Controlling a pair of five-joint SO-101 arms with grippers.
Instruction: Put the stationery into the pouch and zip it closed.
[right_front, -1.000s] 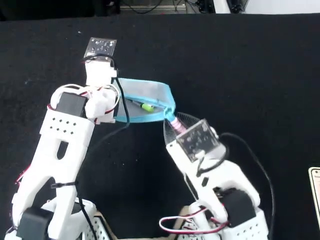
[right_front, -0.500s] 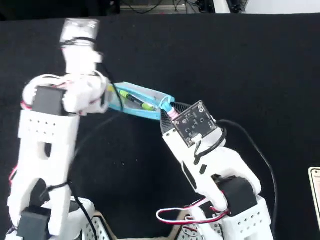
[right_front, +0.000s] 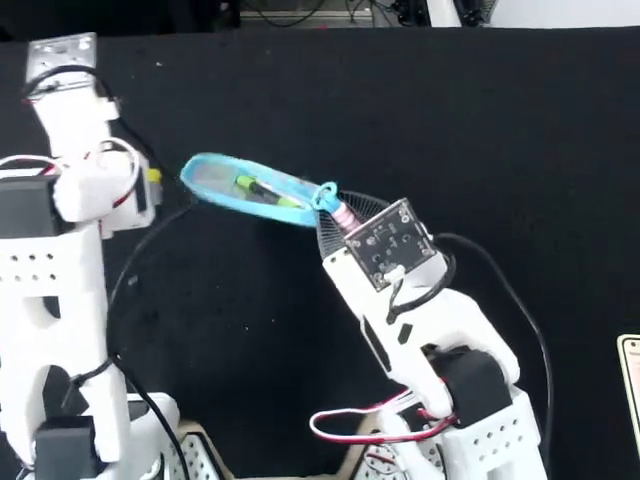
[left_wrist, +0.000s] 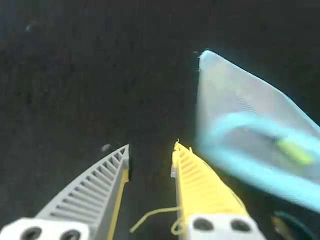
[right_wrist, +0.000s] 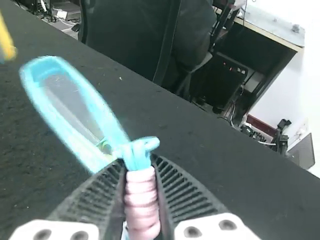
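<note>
The right gripper (right_wrist: 138, 169) is clamped on the pouch (right_front: 222, 180) by the pink pull (right_wrist: 141, 192) at its blue zip tab (right_wrist: 138, 149). The pouch reaches from there toward the left arm over the black table (right_front: 500, 140), with a green pen (right_front: 262, 190) inside. The left gripper (left_wrist: 150, 160) sits just beside the pouch's far end, jaws parted and empty.

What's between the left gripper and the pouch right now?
Nothing but bare black table. In the left wrist view a short dark gap separates the left gripper from the pouch, and the high view shows the same.
</note>
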